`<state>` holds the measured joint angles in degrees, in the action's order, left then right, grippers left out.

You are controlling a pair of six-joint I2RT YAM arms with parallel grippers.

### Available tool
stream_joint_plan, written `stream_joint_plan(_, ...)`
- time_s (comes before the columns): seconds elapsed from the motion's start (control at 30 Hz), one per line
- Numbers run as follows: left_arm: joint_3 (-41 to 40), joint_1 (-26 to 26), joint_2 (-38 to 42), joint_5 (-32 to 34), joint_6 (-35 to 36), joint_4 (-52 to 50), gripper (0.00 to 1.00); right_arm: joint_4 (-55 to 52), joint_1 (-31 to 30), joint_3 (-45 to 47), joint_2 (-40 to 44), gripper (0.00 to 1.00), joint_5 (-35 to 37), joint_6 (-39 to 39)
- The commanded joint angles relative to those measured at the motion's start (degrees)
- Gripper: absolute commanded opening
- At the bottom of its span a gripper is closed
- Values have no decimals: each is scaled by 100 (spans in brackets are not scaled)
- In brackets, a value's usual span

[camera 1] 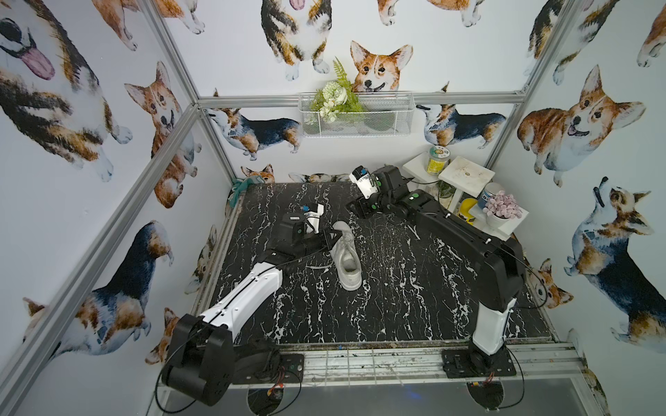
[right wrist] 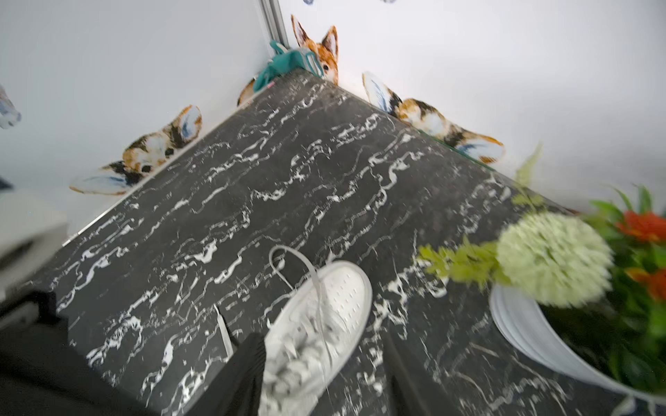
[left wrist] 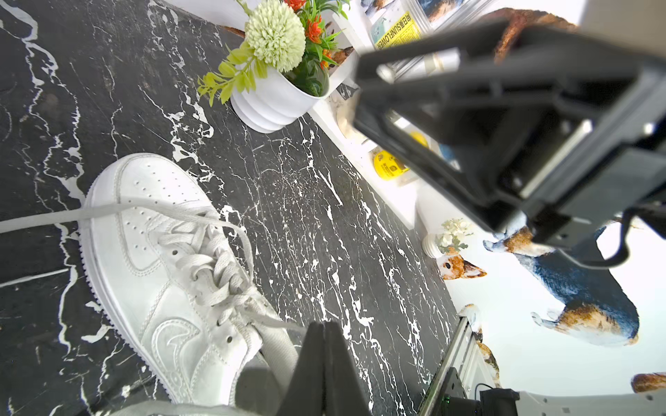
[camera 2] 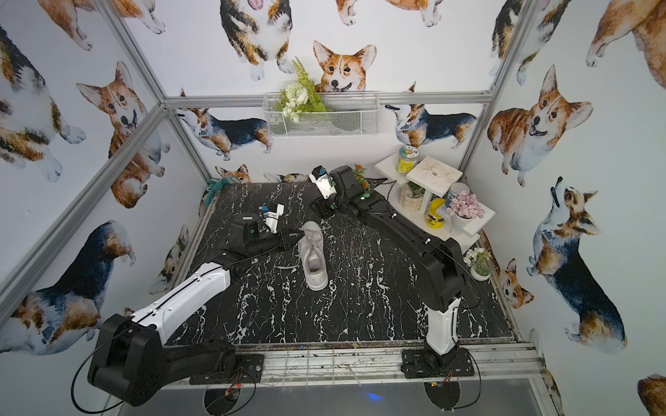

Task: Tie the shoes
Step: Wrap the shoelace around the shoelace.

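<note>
The shoe (camera 1: 345,257) (camera 2: 313,257), a white low-top sneaker, stands mid-table in both top views with its toe pointing away. My left gripper (camera 1: 336,236) (camera 2: 298,236) (left wrist: 324,326) sits at the shoe's left side, shut, and a thin lace strand (left wrist: 277,321) runs from the top eyelets into its tips. Another lace (left wrist: 43,221) crosses the toe and trails off sideways. One lace end (camera 1: 317,268) lies on the table left of the shoe. My right gripper (camera 1: 355,210) (right wrist: 324,360) hangs open above the far end of the shoe (right wrist: 324,313), holding nothing.
A white pot of green and orange flowers (left wrist: 274,104) (right wrist: 533,324) stands close beyond the toe. White shelves (camera 1: 465,176) with jars and plants fill the back right corner. A small flower pot (camera 2: 479,268) sits at the right edge, a teal cloth (camera 1: 239,187) at the back left.
</note>
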<state>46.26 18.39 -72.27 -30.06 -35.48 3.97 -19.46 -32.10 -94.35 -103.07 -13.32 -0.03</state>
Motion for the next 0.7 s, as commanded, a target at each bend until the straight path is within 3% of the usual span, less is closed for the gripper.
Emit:
stream_joint_plan(0.0,75,-5,-41,-16,32,135,0,1376,252,1261,807,61,-574,-277)
stream_joint_plan(0.1,127,-3,-76,-34,51,130,0,2783,332,2834,1661,62,-1229,-653)
stream_joint_plan(0.17,146,-3,-94,-51,68,139,0,3924,330,3828,2073,72,-1733,-693)
stream_joint_plan(0.27,173,-5,-132,-87,91,149,0,5375,320,4780,2232,76,-2421,-618)
stream_joint_plan(0.43,215,-9,-206,-122,116,148,0,5579,226,4437,1485,67,-2949,-404)
stream_joint_plan(0.67,217,-2,-226,-130,123,158,0,5187,-214,3705,573,59,-2892,-732)
